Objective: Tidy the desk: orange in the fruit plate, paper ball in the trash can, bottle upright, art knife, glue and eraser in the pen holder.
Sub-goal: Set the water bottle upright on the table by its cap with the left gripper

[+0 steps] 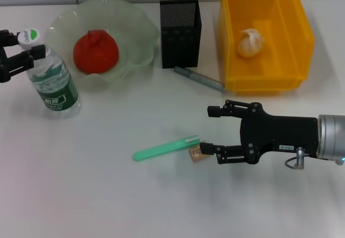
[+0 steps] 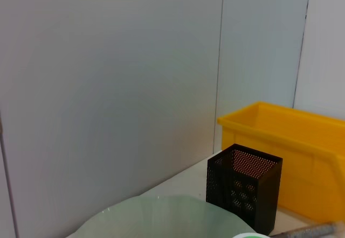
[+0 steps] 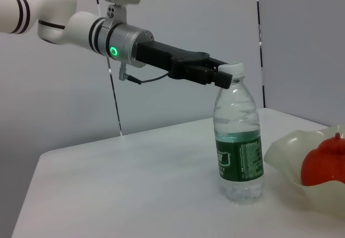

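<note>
Two end effectors were at work: the left end effector pinched the neck of the upright bottle, and the right end effector was spread wide. Below its lower fingertip lay the eraser, beside a green glue stick on the surface.

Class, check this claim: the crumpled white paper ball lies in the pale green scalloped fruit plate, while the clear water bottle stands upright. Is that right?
Not quite. The crumpled white paper ball lies in the bright yellow plastic trash can, as the head view shows. The pale green scalloped fruit plate holds the red-orange fruit. The clear water bottle does stand upright.
</note>
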Motion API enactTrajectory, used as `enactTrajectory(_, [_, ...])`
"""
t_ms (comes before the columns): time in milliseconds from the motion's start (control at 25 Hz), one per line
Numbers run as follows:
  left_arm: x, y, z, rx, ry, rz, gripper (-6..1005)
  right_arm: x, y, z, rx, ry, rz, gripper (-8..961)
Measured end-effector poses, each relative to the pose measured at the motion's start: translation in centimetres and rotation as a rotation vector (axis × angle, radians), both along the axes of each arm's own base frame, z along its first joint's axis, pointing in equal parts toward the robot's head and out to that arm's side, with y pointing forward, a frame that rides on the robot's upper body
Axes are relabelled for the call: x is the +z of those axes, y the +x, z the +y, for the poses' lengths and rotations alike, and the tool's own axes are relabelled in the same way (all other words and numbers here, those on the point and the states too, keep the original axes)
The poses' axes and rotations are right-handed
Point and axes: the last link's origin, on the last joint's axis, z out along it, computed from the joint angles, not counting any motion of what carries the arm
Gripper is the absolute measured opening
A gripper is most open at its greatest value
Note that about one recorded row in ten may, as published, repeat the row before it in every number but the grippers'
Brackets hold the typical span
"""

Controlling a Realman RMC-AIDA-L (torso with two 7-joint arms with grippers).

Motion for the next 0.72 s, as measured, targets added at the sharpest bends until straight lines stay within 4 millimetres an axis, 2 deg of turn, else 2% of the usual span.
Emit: enactTrajectory(720, [-0.12,-0.12,-0.21,-0.004,0.013,0.006,503,0.01,-0.01,0.01,-0.002,0.0,0.001,831])
